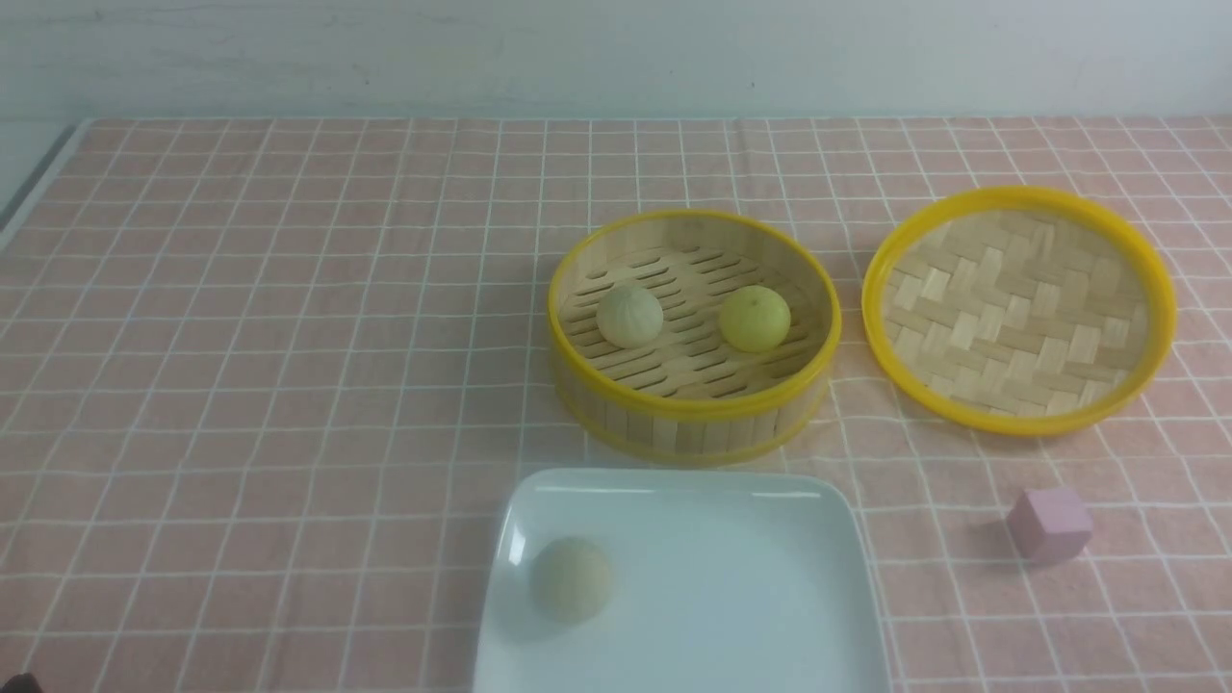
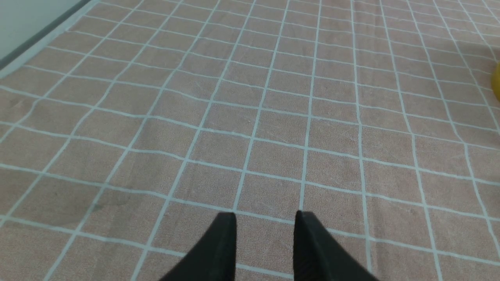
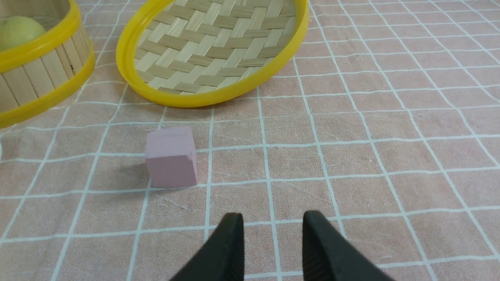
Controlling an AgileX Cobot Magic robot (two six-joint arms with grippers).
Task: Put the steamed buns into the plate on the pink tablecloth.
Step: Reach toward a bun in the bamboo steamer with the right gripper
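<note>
One cream steamed bun (image 1: pixel 572 577) lies in the white square plate (image 1: pixel 731 577) at the front of the pink tablecloth (image 1: pixel 269 366). A second cream bun (image 1: pixel 629 316) and a yellow bun (image 1: pixel 755 319) rest in the bamboo steamer basket (image 1: pixel 693 409) just behind the plate. Only a bit of my left gripper shows in the front view. In the left wrist view my left gripper (image 2: pixel 265 217) is open over bare cloth, nothing between its fingers. In the right wrist view my right gripper (image 3: pixel 273 218) is open and empty, a little short of the pink cube (image 3: pixel 171 157).
The woven bamboo lid (image 1: pixel 1018 310) lies upturned to the right of the basket, its rim (image 3: pixel 187 99) close behind the cube (image 1: pixel 1049 523). The cloth's left edge and a grey table border (image 2: pixel 35 39) show in the left wrist view. A white wall stands behind.
</note>
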